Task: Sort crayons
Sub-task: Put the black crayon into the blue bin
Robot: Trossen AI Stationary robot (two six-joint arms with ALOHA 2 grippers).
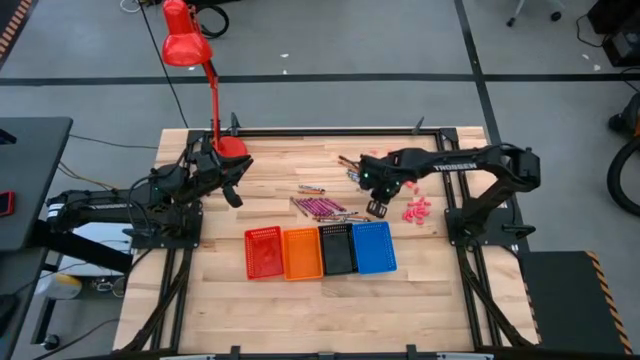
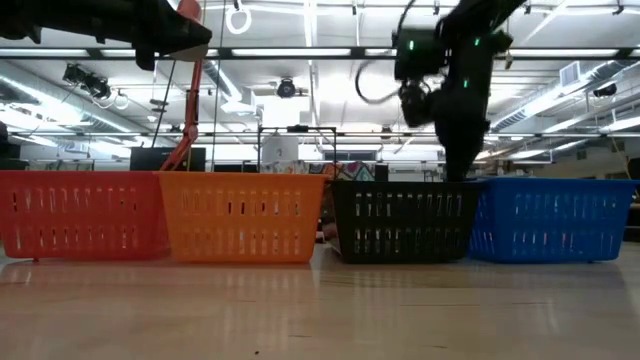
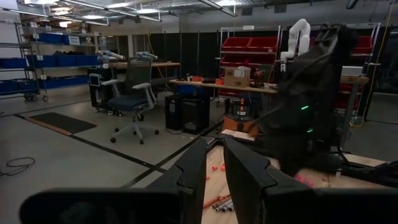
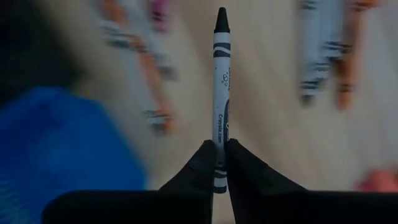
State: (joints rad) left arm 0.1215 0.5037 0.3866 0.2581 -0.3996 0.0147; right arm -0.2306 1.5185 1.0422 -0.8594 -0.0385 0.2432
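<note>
The wooden table (image 1: 300,300) is carrying everything here, with a red desk lamp (image 1: 190,45) standing at its far left corner. Four small baskets are sitting side by side in a row near the middle: red basket (image 1: 263,252), orange basket (image 1: 301,252), black basket (image 1: 337,248) and blue basket (image 1: 373,246).

The left gripper (image 1: 232,190) is hanging raised over the left side of the table, well apart from the baskets; in its wrist view the two dark fingers (image 3: 193,171) are standing close together with only a narrow gap and nothing between them.

The right gripper (image 1: 378,207) is hovering just beyond the blue basket's far edge, and its jaws are pinching a single black crayon (image 4: 221,93) near its flat end, the stick pointing straight out ahead of the fingertips, tip away from the jaws.

The loose crayons (image 1: 322,208) are lying in a scatter on the wood just beside that gripper, beyond the black basket. A small pink heap (image 1: 417,209) is sitting on its other side, near the right arm's base.
</note>
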